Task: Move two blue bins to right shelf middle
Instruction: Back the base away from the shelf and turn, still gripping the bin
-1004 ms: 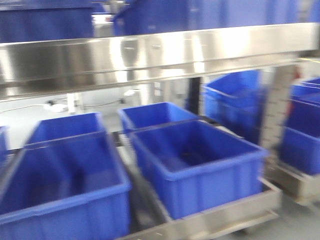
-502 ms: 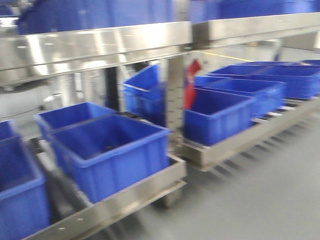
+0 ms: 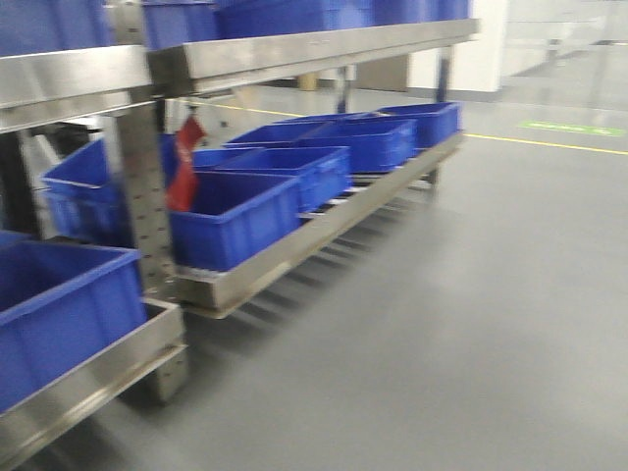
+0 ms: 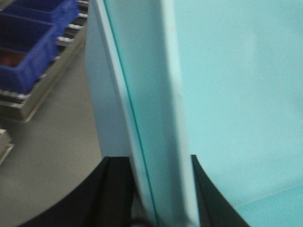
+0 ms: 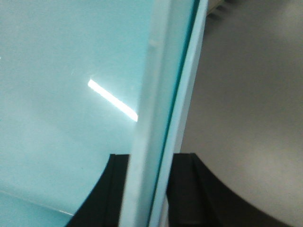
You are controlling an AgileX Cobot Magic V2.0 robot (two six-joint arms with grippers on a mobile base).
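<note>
Both your left gripper (image 4: pixel 156 163) and right gripper (image 5: pixel 154 161) are tightly clamping a pale bin wall (image 4: pixel 151 85); blue bins (image 3: pixel 235 211) are lining the shelf (image 3: pixel 294 247) edge.

Blue bins (image 3: pixel 235 221), silvery steel shelf (image 3: pixel 294 44), grey floor (image 3: pixel 471 294)

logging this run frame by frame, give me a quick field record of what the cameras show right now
setting: steel shelf rack on a grey floor
lower tier: row of open-topped blue bins receding toward the back
red tag: hangs by the rack post
left gripper: astride a pale turquoise bin wall, apparently clamped
right gripper: likewise astride a pale turquoise wall
floor marks: yellow line, green patch
image quality: front view blurred
</note>
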